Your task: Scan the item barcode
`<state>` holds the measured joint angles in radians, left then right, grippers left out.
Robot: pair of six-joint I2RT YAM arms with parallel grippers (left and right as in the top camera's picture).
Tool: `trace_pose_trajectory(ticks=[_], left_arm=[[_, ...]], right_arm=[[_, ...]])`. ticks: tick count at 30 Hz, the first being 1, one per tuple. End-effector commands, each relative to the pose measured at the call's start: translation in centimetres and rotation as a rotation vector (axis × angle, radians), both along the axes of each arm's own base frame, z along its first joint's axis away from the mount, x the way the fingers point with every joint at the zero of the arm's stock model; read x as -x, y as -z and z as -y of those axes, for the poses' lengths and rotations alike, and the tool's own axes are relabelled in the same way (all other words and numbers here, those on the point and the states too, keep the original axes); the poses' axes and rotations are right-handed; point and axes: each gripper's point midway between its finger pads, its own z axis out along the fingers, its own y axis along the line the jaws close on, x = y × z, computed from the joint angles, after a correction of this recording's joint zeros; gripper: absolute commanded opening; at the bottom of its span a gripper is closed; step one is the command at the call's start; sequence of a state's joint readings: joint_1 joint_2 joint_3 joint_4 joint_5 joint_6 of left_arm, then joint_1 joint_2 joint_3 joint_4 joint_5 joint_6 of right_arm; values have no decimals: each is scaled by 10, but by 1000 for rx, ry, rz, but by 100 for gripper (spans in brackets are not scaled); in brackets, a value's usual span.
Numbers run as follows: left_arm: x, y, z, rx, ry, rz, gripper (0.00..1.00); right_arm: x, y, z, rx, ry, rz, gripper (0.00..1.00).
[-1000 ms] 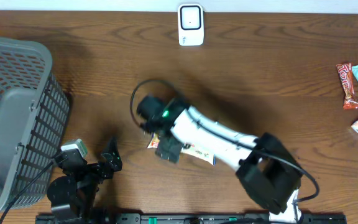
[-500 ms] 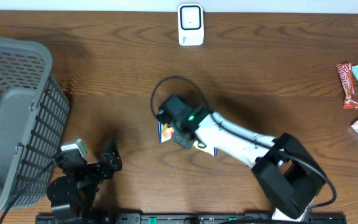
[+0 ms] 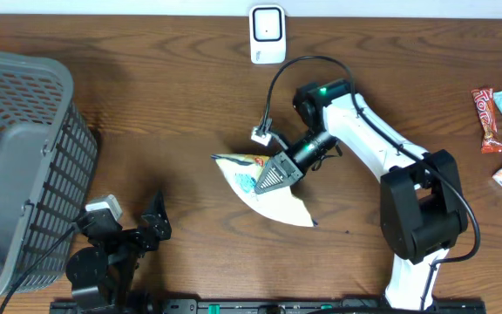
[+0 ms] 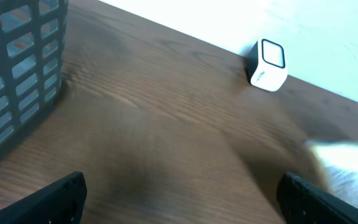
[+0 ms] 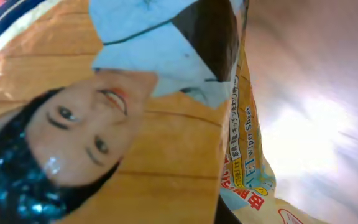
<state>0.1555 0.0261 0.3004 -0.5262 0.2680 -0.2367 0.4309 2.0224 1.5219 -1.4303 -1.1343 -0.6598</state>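
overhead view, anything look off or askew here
Only the wipes packet stands out: mid-table, it sits at a slant in the shut right gripper, pinched off-centre. Nothing looks spilled or damaged.

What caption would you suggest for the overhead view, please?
Right gripper holding a printed packet over the wooden table, short of the white scanner.

The packet is soft and flat. One side is white, and the other is yellow with a smiling face printed on it. It is near the middle of the table, tilted, and pinched by the right end effector. The scanner is a small white box. It stands at the table's 12 o'clock edge, and the packet is at its 6 o'clock.
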Motion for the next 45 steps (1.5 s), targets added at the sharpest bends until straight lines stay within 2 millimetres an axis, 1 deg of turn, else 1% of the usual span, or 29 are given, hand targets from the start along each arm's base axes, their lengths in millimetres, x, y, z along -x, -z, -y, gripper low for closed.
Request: trace_pose_trajectory(ticks=[1,3,9,27,34,38,45], left_arm=[[0,0,2,8,7,3,98],[0,0,2,8,7,3,98],[0,0,2,8,7,3,98],[0,0,2,8,7,3,98],[0,0,2,8,7,3,98],[0,0,2,8,7,3,98],[0,0,2,8,7,3,98]], right_arm=[[-7,-59,-22,-325,107,-106,1],[-6,-67,-23,-333,128,-158,1],[-1,-70,-21,-302,141,-222,1],[2,-74,-20,-284,156,-271,1],[3,-76,-19,-270,167,-308,1],[2,-78,-20,-248,188,-369,1],[2,-78,-20,-242,191,-379,1]])
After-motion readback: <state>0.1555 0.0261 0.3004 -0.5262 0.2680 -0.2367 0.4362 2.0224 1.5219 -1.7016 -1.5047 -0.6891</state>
